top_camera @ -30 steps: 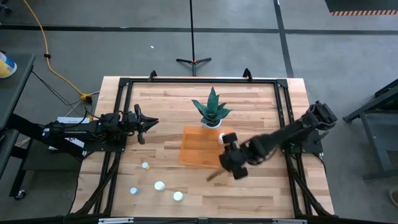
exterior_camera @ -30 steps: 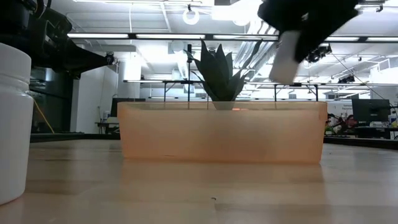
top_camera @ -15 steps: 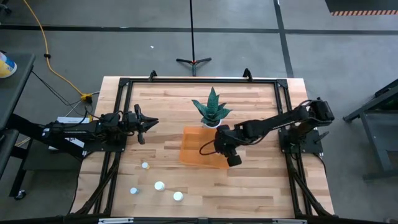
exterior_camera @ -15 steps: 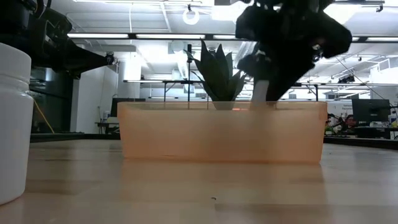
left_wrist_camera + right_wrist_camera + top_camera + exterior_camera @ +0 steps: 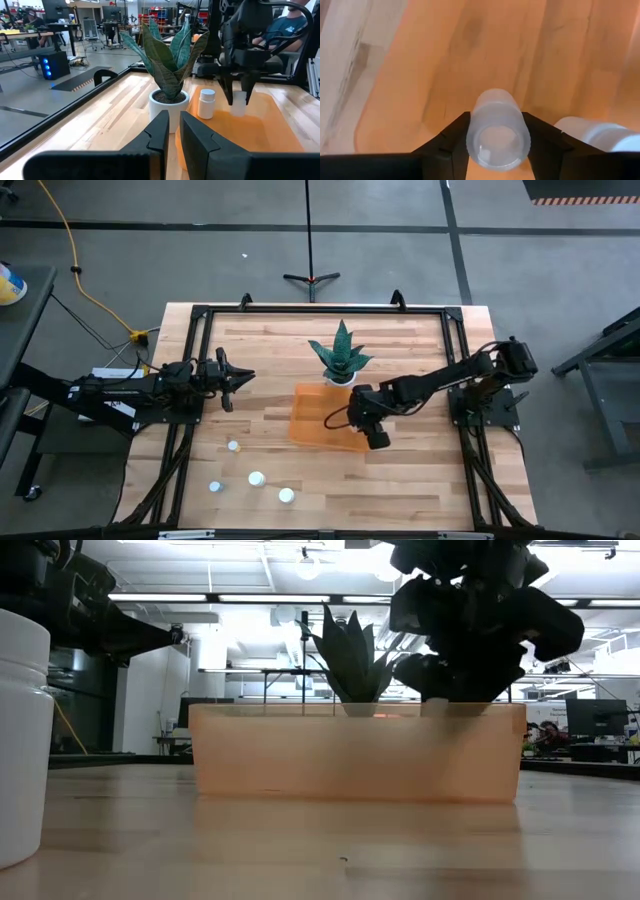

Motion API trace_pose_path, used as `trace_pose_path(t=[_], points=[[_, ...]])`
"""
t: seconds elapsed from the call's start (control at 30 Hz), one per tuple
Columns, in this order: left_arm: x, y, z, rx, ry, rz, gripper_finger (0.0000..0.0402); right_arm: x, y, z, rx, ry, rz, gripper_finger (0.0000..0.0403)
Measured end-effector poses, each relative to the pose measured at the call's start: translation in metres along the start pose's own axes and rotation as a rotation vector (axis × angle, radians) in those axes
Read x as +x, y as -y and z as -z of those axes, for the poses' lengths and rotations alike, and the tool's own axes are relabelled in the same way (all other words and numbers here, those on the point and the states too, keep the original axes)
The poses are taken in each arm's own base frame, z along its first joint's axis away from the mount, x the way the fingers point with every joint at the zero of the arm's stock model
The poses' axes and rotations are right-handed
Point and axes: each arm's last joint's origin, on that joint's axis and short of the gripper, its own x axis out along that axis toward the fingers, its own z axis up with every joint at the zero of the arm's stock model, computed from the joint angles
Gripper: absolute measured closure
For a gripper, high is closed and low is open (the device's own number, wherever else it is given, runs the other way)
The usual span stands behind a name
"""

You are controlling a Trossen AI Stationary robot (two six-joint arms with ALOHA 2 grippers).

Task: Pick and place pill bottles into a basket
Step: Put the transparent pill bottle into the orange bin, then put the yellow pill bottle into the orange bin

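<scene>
Right hand (image 5: 239, 102) sits low inside the basket (image 5: 312, 420), fingers (image 5: 451, 137) either side of a pill bottle (image 5: 497, 130), bottle upright, long axis vertical, apparently on the basket floor. A second bottle (image 5: 206, 103) stands just beside. Left hand (image 5: 243, 377) narrow, empty, idle well apart. Four loose bottles (image 5: 256, 479) remain on the tabletop (image 5: 420, 480), toward the left arm's side.

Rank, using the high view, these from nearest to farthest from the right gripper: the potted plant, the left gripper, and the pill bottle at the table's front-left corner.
From the right gripper, over the orange basket:
1. Potted plant, just behind the basket, at the table's middle.
2. Left gripper, across the table on the left side.
3. Front-left pill bottle, near the front edge, farthest left of the loose bottles.
</scene>
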Motion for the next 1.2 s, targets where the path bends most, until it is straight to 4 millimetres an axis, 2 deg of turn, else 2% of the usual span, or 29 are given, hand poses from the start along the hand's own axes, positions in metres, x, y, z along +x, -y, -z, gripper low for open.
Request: trace_pose_path(t=[0.17,0.33,0.5,0.6,0.77,0.9,1.03,1.2], points=[[0.0,0.0,0.0,0.0,0.0,0.0,0.0318,0.0,0.0,0.0,0.012,-0.002,0.001,0.0218],[0.0,0.0,0.0,0.0,0.0,0.0,0.0318,-0.002,0.0,-0.001,0.015,-0.012,0.002,0.0212],[0.0,0.0,0.0,0.0,0.0,0.0,0.0318,-0.02,0.005,-0.007,0.025,-0.088,0.057,0.0219],[0.0,0.0,0.0,-0.002,0.0,0.001,0.0318,-0.041,0.005,-0.007,0.025,-0.053,0.083,0.023],[0.0,0.001,0.001,-0.001,-0.007,0.032,0.0318,-0.086,-0.008,0.02,0.073,0.057,0.075,0.0256],[0.0,0.001,0.001,-0.001,-0.006,0.032,0.0318,-0.111,-0.023,0.054,0.097,0.315,0.105,0.0275],[0.0,0.001,0.001,-0.001,-0.006,0.032,0.0318,-0.116,-0.033,0.094,0.072,0.554,0.098,0.029],[0.0,0.001,0.0,-0.002,-0.006,0.032,0.0318,-0.107,-0.032,0.136,0.084,0.721,0.14,0.0302]])
